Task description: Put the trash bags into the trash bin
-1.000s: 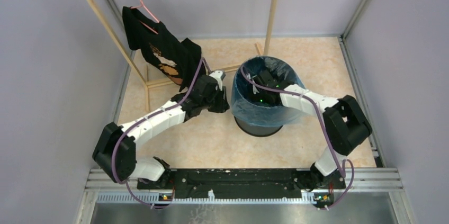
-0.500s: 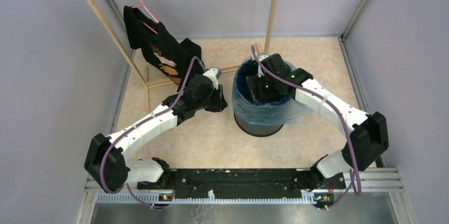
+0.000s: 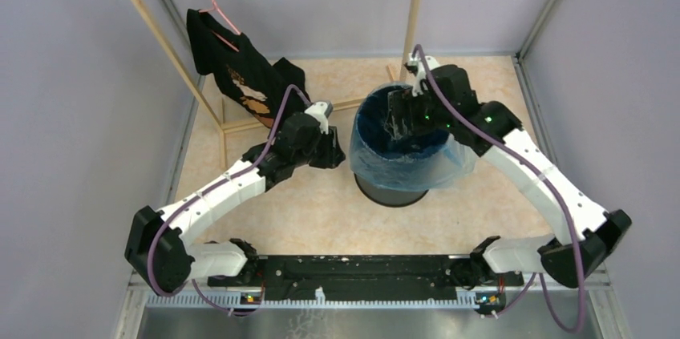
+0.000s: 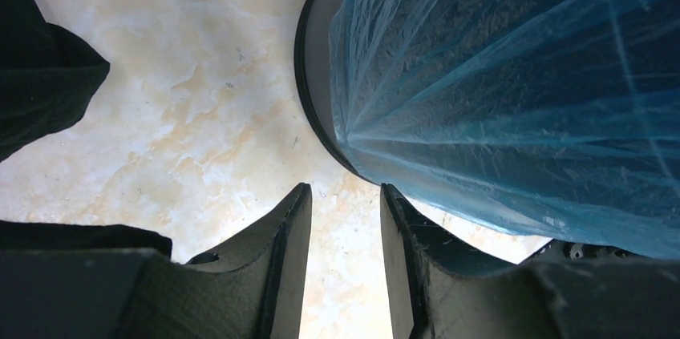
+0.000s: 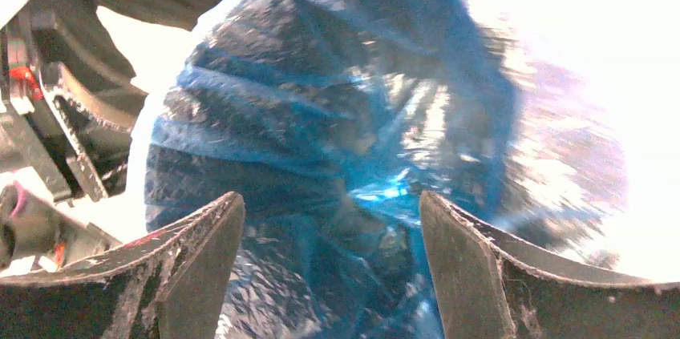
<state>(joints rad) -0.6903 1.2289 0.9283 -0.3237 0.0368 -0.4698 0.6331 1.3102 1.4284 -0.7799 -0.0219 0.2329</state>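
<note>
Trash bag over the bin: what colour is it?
Translucent light blue. The trash bag shows best in the left wrist view.

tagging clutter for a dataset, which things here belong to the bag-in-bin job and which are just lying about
Job:
- thin translucent light-blue plastic trash bag, draped over the rim
- round black plastic trash bin

Just there:
- black shirt
- thin pink hanger holding it
- wooden clothes rack
</note>
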